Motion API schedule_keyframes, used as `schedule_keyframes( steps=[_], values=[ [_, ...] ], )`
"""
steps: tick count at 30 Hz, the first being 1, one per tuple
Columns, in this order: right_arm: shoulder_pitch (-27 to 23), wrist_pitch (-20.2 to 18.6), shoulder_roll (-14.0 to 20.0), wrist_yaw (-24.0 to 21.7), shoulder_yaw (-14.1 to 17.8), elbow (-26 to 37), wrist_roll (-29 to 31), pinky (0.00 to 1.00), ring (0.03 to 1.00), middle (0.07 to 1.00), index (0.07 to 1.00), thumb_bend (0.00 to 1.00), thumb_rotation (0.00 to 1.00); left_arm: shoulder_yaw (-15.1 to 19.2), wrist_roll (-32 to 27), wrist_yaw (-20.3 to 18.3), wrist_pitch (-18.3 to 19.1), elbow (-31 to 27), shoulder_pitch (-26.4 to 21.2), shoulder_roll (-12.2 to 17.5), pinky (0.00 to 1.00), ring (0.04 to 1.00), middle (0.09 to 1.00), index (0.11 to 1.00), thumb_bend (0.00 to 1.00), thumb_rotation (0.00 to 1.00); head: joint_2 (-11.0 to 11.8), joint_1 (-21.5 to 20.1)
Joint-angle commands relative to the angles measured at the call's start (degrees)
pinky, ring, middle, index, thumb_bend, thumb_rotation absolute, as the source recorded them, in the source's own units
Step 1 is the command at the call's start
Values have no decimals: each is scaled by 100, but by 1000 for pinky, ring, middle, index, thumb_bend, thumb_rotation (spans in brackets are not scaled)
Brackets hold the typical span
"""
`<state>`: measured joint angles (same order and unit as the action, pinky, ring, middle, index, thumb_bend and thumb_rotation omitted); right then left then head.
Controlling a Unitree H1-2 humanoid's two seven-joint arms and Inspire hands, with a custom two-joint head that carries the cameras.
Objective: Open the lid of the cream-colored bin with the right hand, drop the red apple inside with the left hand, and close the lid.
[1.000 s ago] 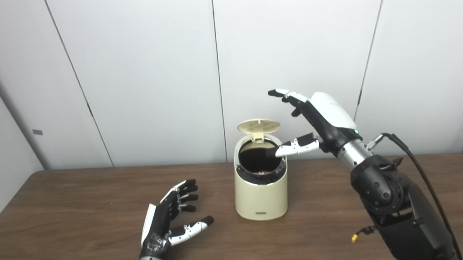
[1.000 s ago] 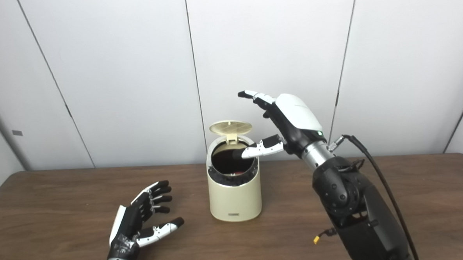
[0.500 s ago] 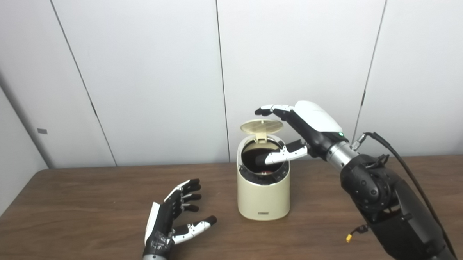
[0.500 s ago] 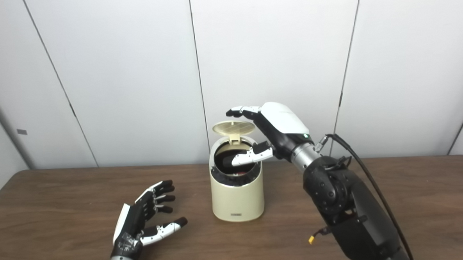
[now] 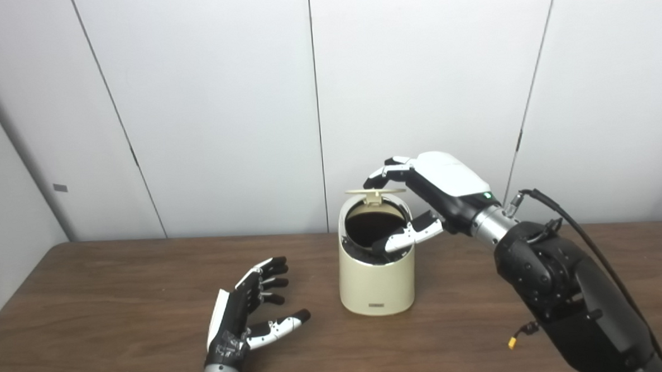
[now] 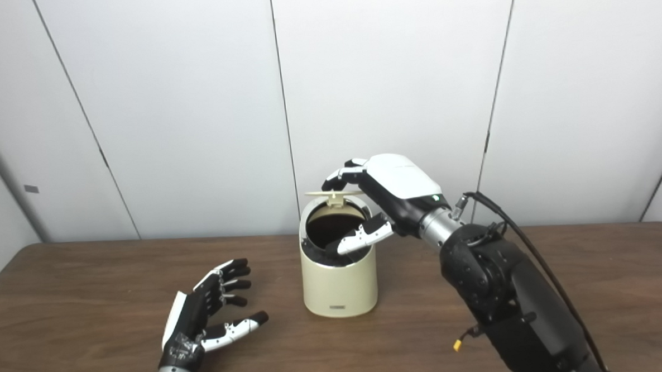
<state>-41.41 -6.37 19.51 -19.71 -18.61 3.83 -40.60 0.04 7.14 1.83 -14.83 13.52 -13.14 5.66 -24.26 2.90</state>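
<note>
The cream-colored bin (image 5: 376, 279) stands at the middle of the brown table (image 5: 90, 308). Its round lid (image 5: 375, 192) is tilted about halfway down, seen edge-on above the dark opening. My right hand (image 5: 431, 187) hovers over the bin, its fingers (image 5: 383, 170) curled onto the lid's top and its thumb (image 5: 406, 237) across the opening's front rim. My left hand (image 5: 241, 313) hovers part open above the table to the bin's left, holding nothing. The red apple is not visible now; the bin's inside looks dark.
White wall panels (image 5: 204, 102) stand right behind the table's far edge. The right arm's black forearm (image 5: 559, 288) and its cable (image 5: 585, 242) stretch over the table's right side.
My right hand has come down and forward onto the lid, pushing it from upright to about halfway down. The left hand stays still. The view shifted slightly after the first frame.
</note>
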Motion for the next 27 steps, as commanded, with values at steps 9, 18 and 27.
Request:
schedule_keyframes(
  steps=[9, 18, 27],
  values=[
    [44, 200, 103, -115, 34, 510, -20, 946, 873, 711, 712, 724, 427, -25, 61, 77, -56, 87, 122, -35, 613, 741, 789, 813, 720, 0, -77, 11],
    [224, 224, 88, -309, -1, 666, -70, 939, 878, 726, 721, 717, 446, -45, 123, 75, -10, 17, 144, -36, 601, 731, 784, 799, 725, 0, -154, 22],
    [333, 359, 85, -361, -60, 584, -46, 945, 885, 729, 725, 718, 474, -24, 116, 57, 12, -13, 155, -27, 616, 743, 794, 803, 709, 4, -198, 26]
  ],
)
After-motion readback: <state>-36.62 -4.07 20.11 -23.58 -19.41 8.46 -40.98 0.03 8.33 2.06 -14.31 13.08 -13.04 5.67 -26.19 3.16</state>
